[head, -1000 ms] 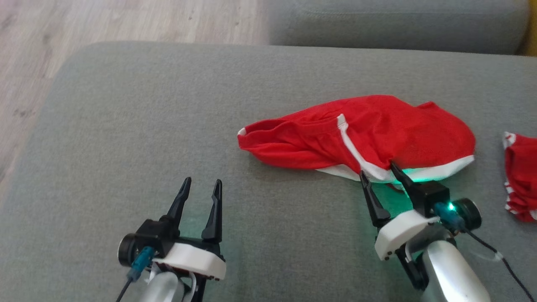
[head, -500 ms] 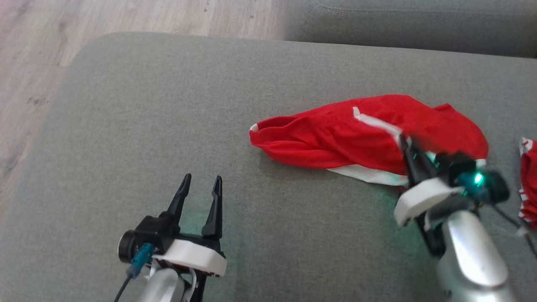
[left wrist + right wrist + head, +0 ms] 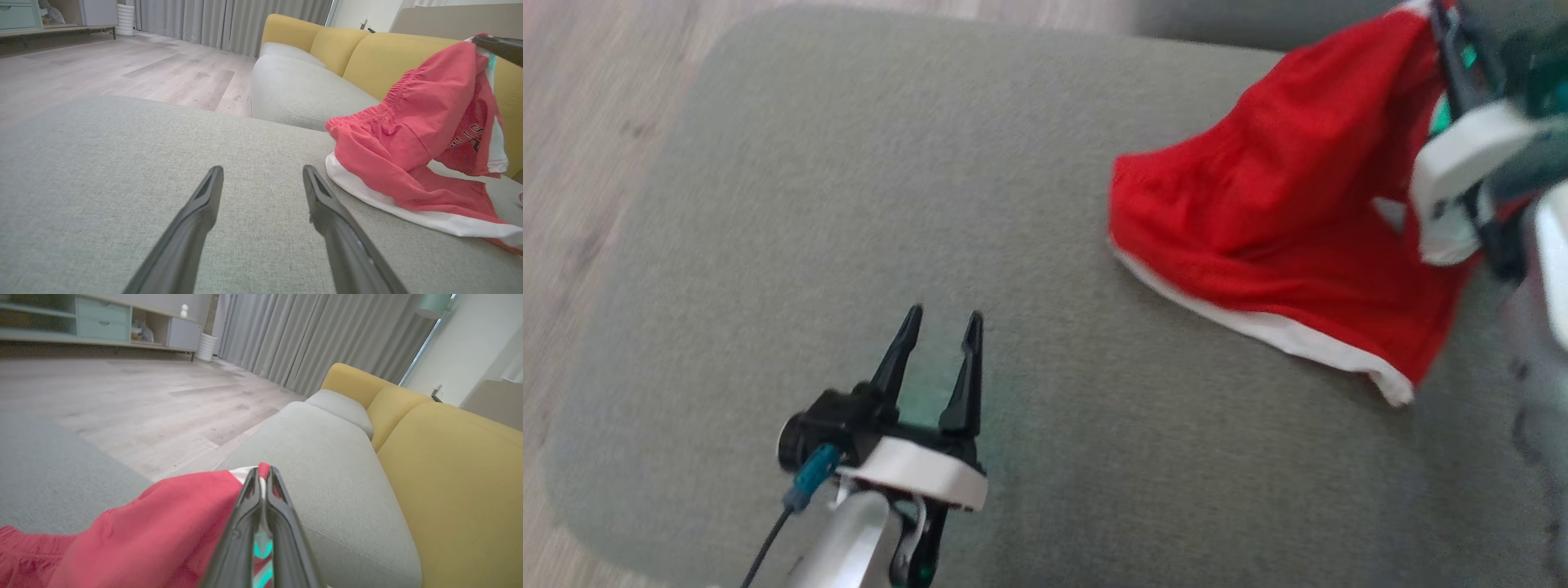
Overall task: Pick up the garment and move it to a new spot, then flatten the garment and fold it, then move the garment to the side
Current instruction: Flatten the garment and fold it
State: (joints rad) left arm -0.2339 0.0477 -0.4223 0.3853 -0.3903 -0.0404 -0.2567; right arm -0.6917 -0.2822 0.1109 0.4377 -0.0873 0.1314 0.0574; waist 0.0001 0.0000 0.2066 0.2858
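Far left: wooden floor (image 3: 572, 122) beside the grey cushion (image 3: 849, 204). Lower left, just above that cushion: left claw (image 3: 944, 312), fingers spread wide, nothing between them. Right of it: red garment (image 3: 1258, 188) with white trim; hangs by its upper edge, partly clear of the cushion, lower hem resting on the fabric. Far right, raised: right claw (image 3: 263, 470), pinched tight on the garment's white-edged corner. Behind: yellow sofa back (image 3: 449, 477).

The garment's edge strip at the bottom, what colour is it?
The hem band is white, on the red garment; left wrist view shows it best.
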